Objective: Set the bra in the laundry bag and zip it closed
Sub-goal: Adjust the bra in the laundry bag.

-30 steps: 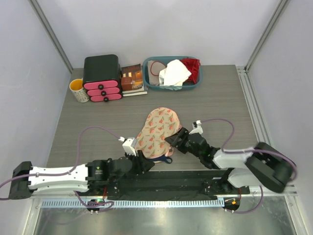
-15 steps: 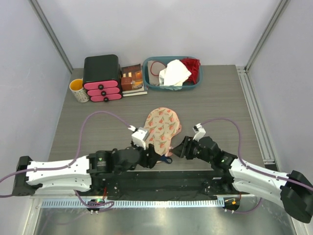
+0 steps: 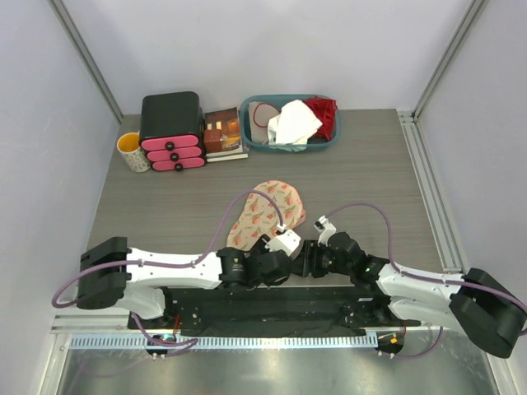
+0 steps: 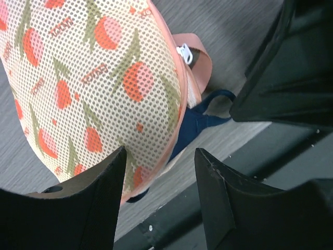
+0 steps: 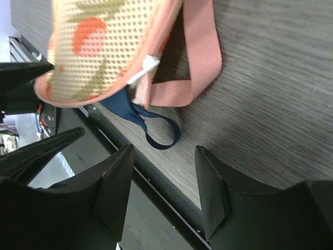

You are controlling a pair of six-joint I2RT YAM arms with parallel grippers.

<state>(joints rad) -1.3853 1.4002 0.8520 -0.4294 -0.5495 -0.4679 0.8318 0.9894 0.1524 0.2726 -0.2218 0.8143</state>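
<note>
Since 1 s ago your L arm has swung right: the left gripper (image 4: pixel 161 152) now sits at the near end of the laundry bag (image 3: pixel 268 210), facing the right gripper (image 5: pixel 165 149). Both pincers gape, holding nothing. The bag's orange wording is too blurred to read. The bra (image 4: pixel 195 125) is mostly hidden in the bag, w/ 1 navy strap poking out by the pink loop (image 5: pixel 200 57) and the white zip pull (image 5: pixel 141 70). The basket (image 3: pixel 284 147), drawers (image 3: pixel 171 123) and mug (image 3: pixel 132 152) stand close together at the back.

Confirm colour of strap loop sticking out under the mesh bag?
Dark navy blue bra strap; clearest in right wrist view.
</note>
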